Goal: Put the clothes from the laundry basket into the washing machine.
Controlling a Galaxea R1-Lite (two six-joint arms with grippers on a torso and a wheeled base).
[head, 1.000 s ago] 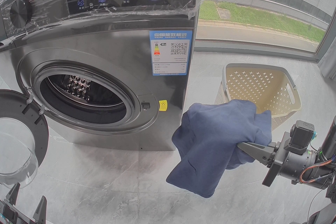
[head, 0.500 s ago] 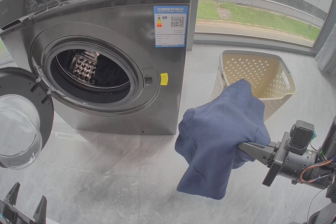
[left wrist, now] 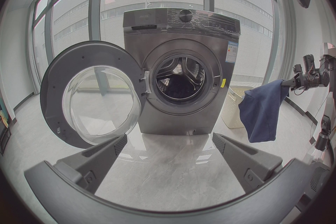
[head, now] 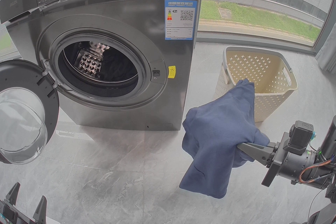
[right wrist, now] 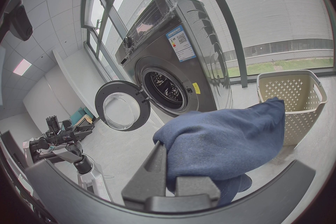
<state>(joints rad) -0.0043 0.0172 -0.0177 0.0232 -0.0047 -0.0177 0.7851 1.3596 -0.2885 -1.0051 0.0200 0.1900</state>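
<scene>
A navy blue garment [head: 217, 137] hangs off the floor to the right of the washing machine [head: 115, 7], with my right gripper [head: 245, 149] shut on its upper edge. In the right wrist view the cloth [right wrist: 227, 140] bunches over the gripper [right wrist: 171, 179]. The machine's round door [head: 21, 112] is swung open to the left, and the drum opening [head: 99, 67] looks dark. The beige laundry basket [head: 273, 104] stands right of the machine, behind the garment; no clothes show in its visible part. My left gripper [head: 26, 200] sits low at the near left, open and holding nothing [left wrist: 168, 151].
The grey marble floor [head: 115, 172] lies bare in front of the machine. A large window [head: 266, 0] runs behind the basket. The open door juts out over the floor on the left side.
The head camera has shifted, so the machine and basket sit differently in the picture. The garment has swung slightly in the right gripper. Both arms have moved a short way at the same height.
</scene>
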